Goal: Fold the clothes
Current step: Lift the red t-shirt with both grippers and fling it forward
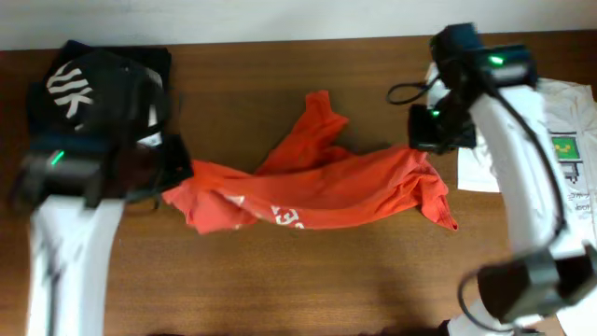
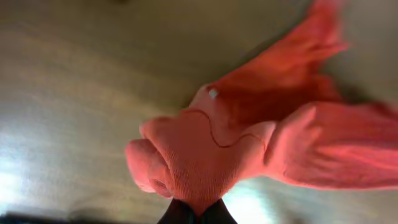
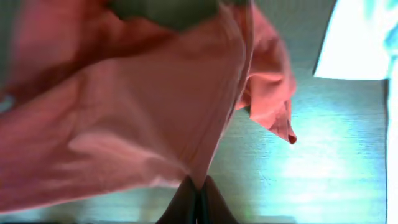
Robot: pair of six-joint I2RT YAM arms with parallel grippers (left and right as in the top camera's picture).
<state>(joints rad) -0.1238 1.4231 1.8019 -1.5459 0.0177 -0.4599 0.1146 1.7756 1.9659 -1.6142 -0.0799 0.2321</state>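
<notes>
The left gripper (image 2: 196, 210) and right gripper (image 3: 198, 200) were each clamped on opposite ends of the red-orange T-shirt (image 1: 317, 187), which hung bunched and unfolded above the middle of the table (image 1: 280, 280), so folding seemed barely begun, with the black T-shirt (image 1: 93, 79) waiting beyond.

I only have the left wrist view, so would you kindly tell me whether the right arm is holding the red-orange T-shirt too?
Observer: Yes. The right end effector is shut on an edge of the red-orange T-shirt.
Operator: Thank you. Is any other garment on the table?
Observer: A black T-shirt with large white letters lies at the far left corner.
Operator: And on the right side?
Observer: A white T-shirt with a small green print lies at the right edge, partly under the right arm.
</notes>
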